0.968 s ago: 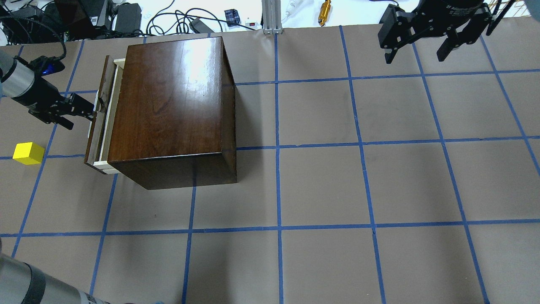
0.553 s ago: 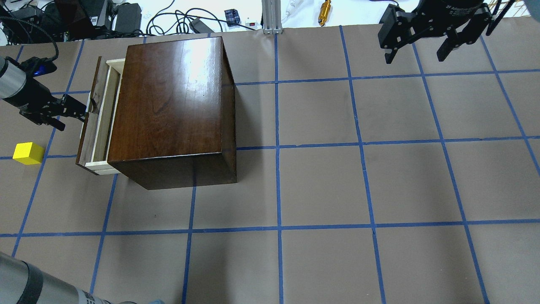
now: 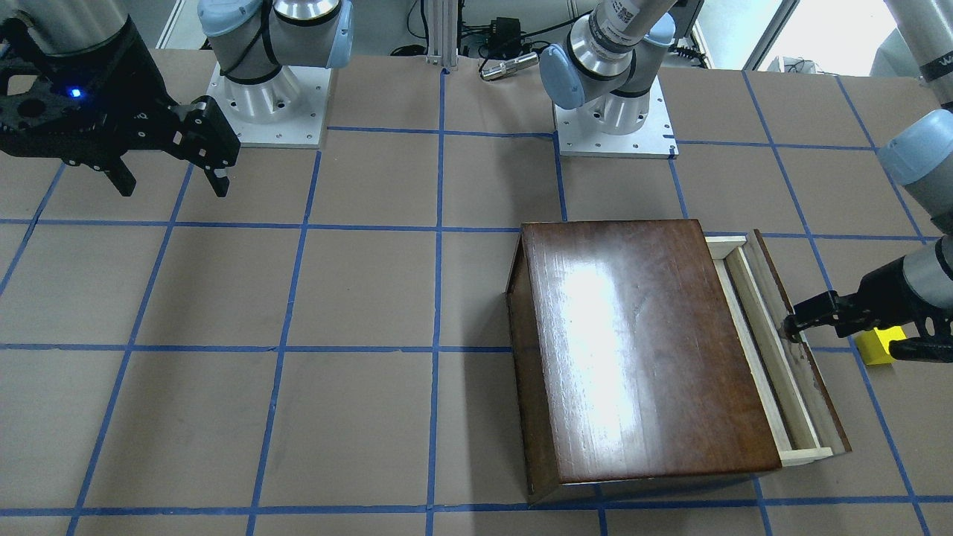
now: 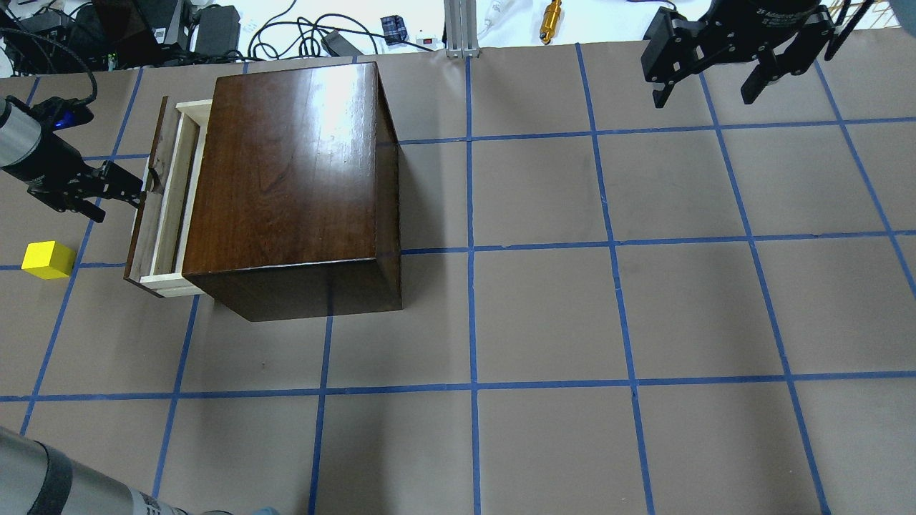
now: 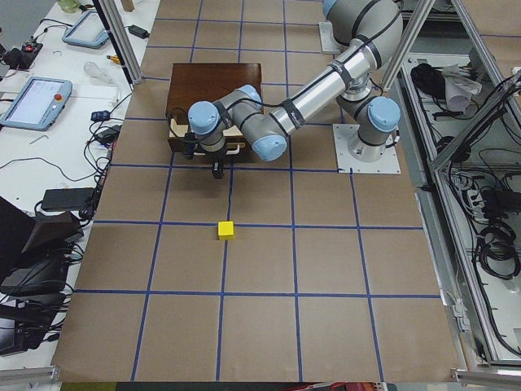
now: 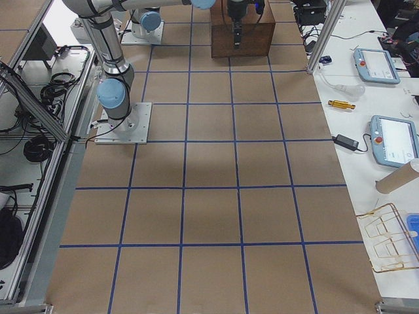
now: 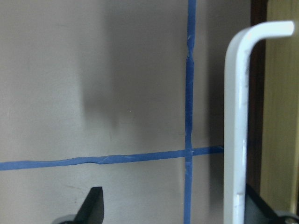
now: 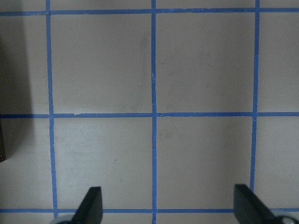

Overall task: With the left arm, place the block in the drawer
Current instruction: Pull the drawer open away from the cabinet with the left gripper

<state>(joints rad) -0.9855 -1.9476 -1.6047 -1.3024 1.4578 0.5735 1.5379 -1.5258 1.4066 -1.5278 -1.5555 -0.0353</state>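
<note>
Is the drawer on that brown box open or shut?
Partly open. The drawer juts out from the wooden box, exposing a strip of its pale inside.

Six cameras look at one taped surface [image 4: 544, 315].
Two look down from high up, one from behind the robot and one facing it; both see the brown box [image 4: 293, 164]. Two far ones look along the surface from its ends. Each wrist camera sits very close, looking out past its own fingers [image 8: 91, 205].
</note>
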